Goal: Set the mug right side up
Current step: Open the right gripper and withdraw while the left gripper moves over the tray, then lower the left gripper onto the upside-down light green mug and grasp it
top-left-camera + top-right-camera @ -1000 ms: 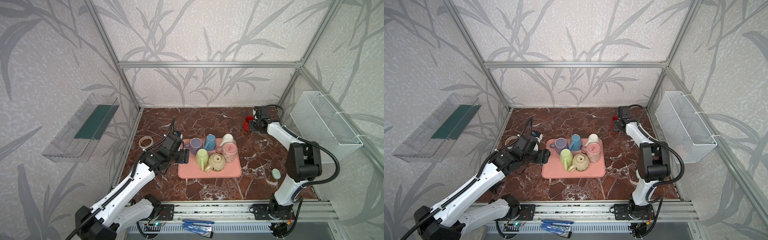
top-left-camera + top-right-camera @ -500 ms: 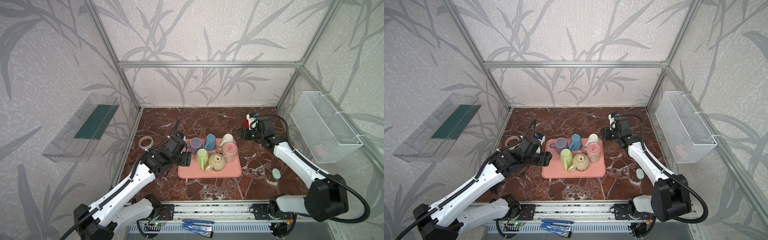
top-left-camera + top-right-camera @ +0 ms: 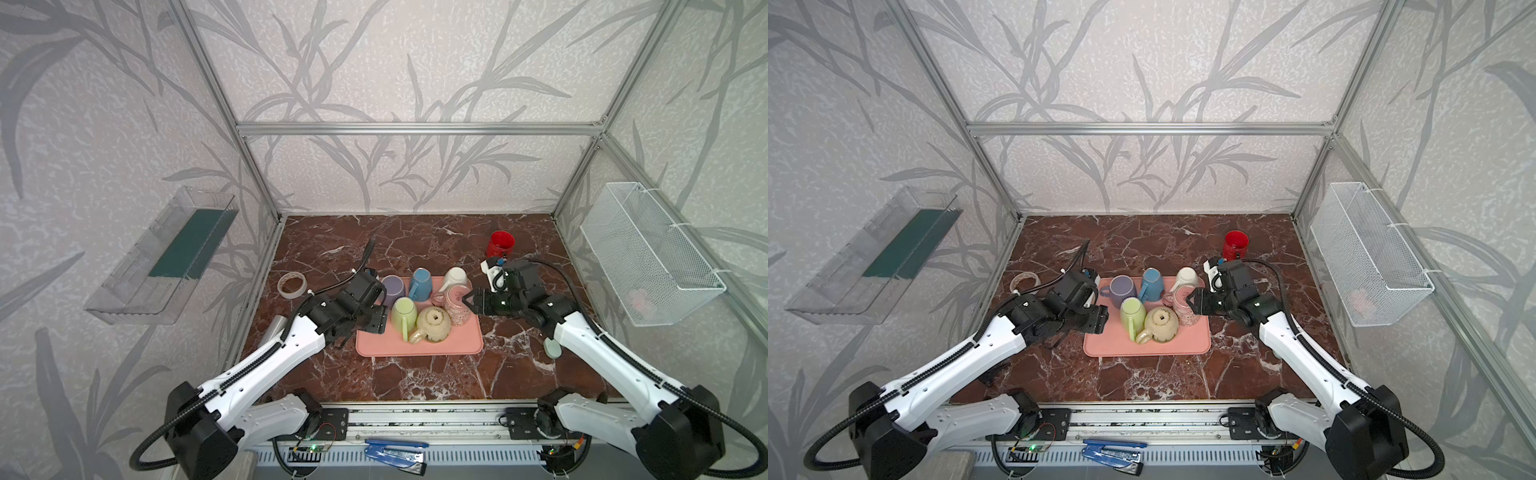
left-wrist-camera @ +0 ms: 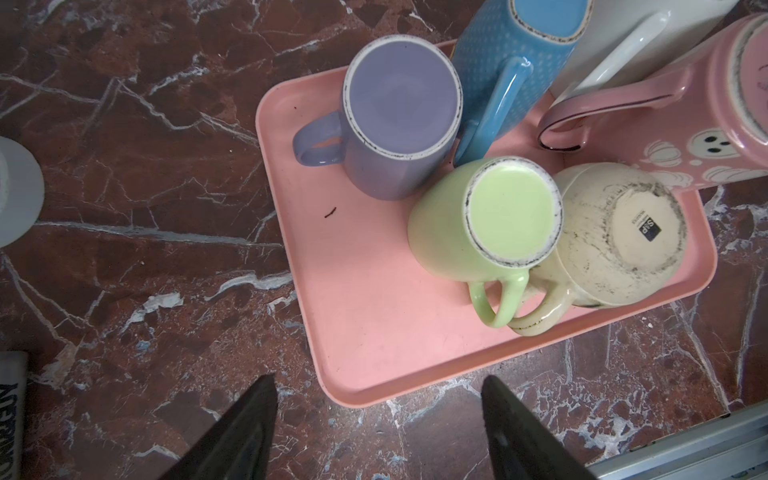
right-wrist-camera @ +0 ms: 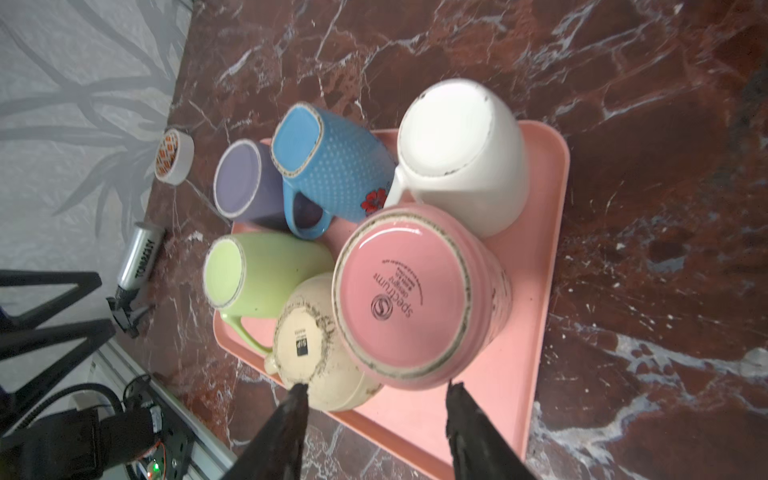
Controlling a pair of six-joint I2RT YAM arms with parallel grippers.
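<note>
Red-brown marble tabletop (image 3: 415,374) in an alu-frame booth w/ leaf-print walls. A flat pink plastic tray (image 3: 436,351) mid-table carries six mugs, all base-up. R claw (image 3: 471,303): jaws spread, empty, low at the tray edge. The pink ceramic mug w/ ghost print (image 5: 403,291) sits dead ahead of its tips, upside down on the tray. A squat cream mug (image 5: 316,353) crowds it just off one tip; can't tell if they touch. L claw (image 3: 375,322): jaws spread, nothing between, over the opposite tray edge, w/ a light-green mug (image 4: 490,220) and a lilac mug (image 4: 399,112) ahead of it. A glossy red mug (image 3: 500,244) stands mouth-up on the marble behind the R claw, so prob already sorted. Step, imo: L claw pre-grasp on the light-green mug. Next: back the R claw off the pink mug, leaving it base-up, bring the L claw over the light-green mug and close on it.
</note>
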